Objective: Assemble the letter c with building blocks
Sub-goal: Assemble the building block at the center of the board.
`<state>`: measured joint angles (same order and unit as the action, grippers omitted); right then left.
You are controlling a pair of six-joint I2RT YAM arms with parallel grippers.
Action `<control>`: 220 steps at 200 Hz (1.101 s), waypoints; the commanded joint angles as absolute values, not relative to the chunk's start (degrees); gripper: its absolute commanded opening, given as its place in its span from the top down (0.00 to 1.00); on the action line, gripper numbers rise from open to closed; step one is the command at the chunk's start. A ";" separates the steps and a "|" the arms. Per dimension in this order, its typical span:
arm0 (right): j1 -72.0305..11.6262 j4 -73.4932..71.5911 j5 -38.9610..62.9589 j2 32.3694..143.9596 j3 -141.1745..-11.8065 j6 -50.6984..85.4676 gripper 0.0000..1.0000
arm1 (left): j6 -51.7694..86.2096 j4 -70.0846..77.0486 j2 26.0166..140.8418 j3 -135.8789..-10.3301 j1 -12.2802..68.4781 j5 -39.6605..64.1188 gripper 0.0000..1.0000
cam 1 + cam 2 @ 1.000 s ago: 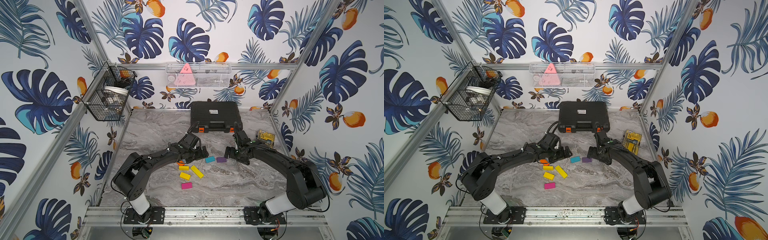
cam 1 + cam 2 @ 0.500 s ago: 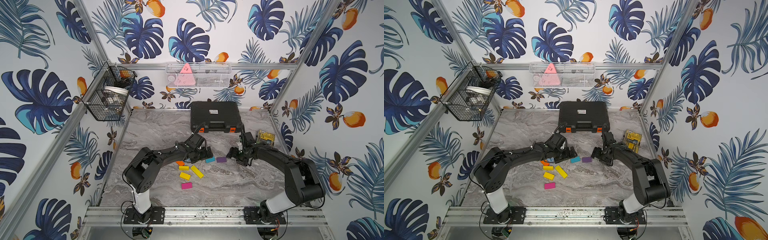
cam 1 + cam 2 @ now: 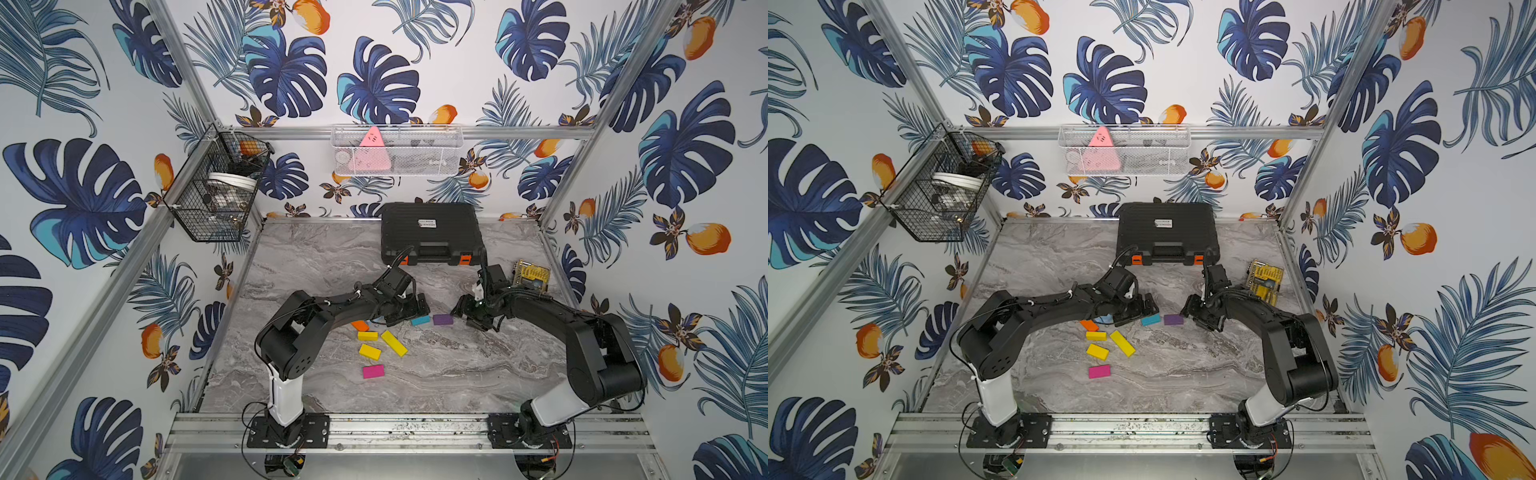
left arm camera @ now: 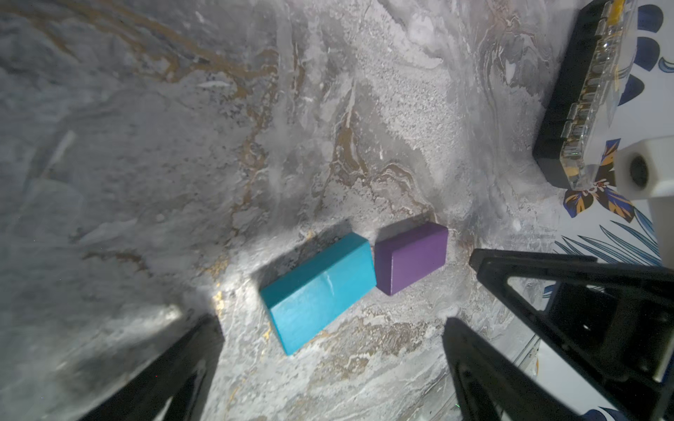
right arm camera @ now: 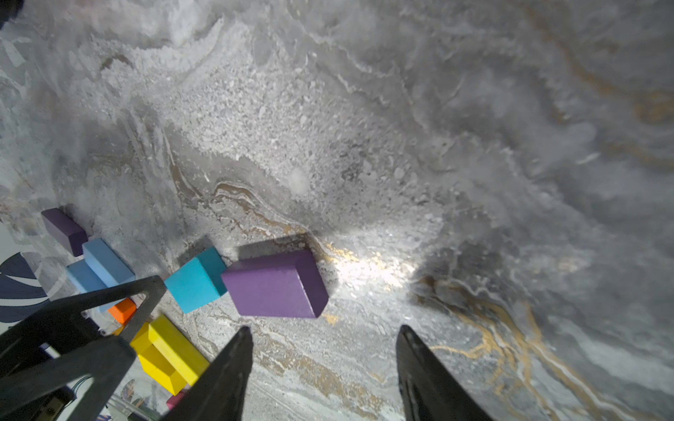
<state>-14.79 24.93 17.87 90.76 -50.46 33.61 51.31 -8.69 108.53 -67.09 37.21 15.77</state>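
On the marble table [image 3: 332,257], around its middle: teal block [image 3: 420,320] lying flat, purple block [image 3: 442,319] just beside it toward the right edge, corners close together, contact impossible to tell. On the teal block's left-edge side, left gripper [image 3: 411,311] low over the table, released and spread wide, empty; in the left wrist view [image 4: 333,322], teal block [image 4: 317,295] just ahead of the fingertips, not clamped. On the purple block's right-edge side, right gripper [image 3: 467,316] also low, fingers parted and grasping nothing; in the right wrist view [image 5: 324,330], bare marble between them and purple block [image 5: 275,284] just ahead.

Toward the near edge and slightly leftward, a loose scatter: orange block [image 3: 359,325] partly under the left arm, short yellow block [image 3: 368,336] just beside it, long yellow block [image 3: 394,343] lying slantwise, square-ish yellow block [image 3: 370,351], then magenta block [image 3: 373,371] nearest the near edge, apart from the rest. Seen in the right wrist view beyond the teal one: light blue blocks [image 5: 100,268] side by side, second purple block [image 5: 64,229] next to them.

At the far edge, black case [image 3: 432,232], shut. Near the right edge, yellow bit case [image 3: 530,278].
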 commanded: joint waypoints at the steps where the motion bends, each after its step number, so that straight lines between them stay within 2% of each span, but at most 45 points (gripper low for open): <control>1: -14.75 23.91 18.38 90.86 -50.27 33.79 0.38 | 52.13 -7.65 109.37 -68.29 37.27 16.17 0.01; 74: -14.77 23.04 19.07 91.55 -49.92 33.59 0.42 | 52.03 -7.21 111.66 -70.65 37.57 17.13 0.01; 220: -14.74 21.88 20.13 92.63 -49.83 33.73 0.45 | 52.22 -6.48 114.13 -73.14 38.11 17.93 0.01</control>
